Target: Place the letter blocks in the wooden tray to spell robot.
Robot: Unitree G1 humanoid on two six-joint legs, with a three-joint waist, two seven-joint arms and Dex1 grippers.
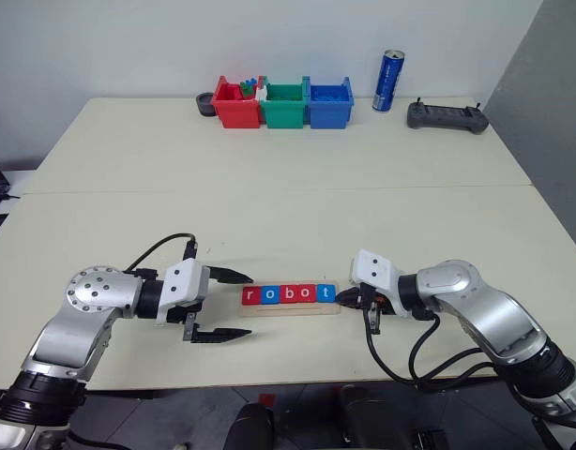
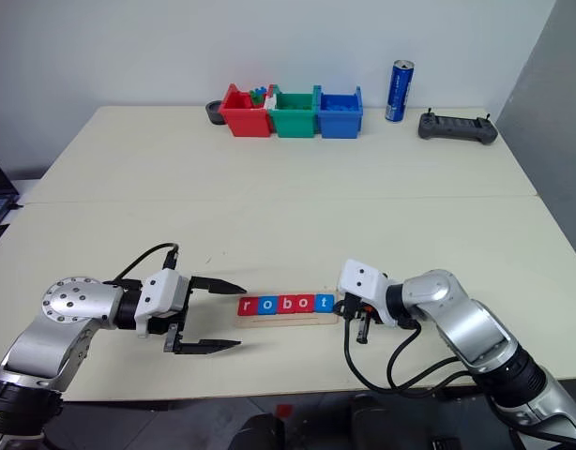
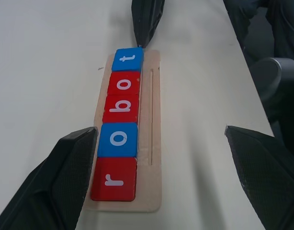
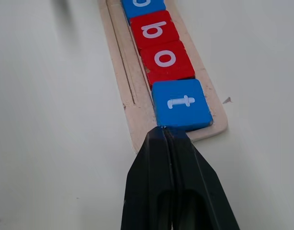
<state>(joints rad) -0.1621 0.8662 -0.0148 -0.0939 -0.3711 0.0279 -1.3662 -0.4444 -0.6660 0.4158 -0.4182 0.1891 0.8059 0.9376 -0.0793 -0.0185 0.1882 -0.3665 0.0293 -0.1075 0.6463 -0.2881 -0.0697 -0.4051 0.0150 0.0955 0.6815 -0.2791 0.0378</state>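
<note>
The wooden tray [image 1: 290, 308] lies near the table's front edge, between my two grippers. Five letter blocks [image 1: 288, 294] sit in it in a row reading r, o, b, o, t: red, blue, red, red, blue. My left gripper [image 1: 230, 304] stands open just left of the tray, its fingers [image 3: 56, 177] spread wide on either side of the tray's left end. My right gripper [image 4: 164, 132] is shut with nothing in it, and its tip touches the outer edge of the blue t block [image 4: 182, 104] at the tray's right end.
Red [image 1: 236, 105], green [image 1: 285, 104] and blue [image 1: 328, 104] plastic bins stand in a row at the far edge. A blue can [image 1: 389, 81] and a dark remote controller [image 1: 446, 116] lie to their right. A seam [image 1: 269, 190] crosses the table between two tabletops.
</note>
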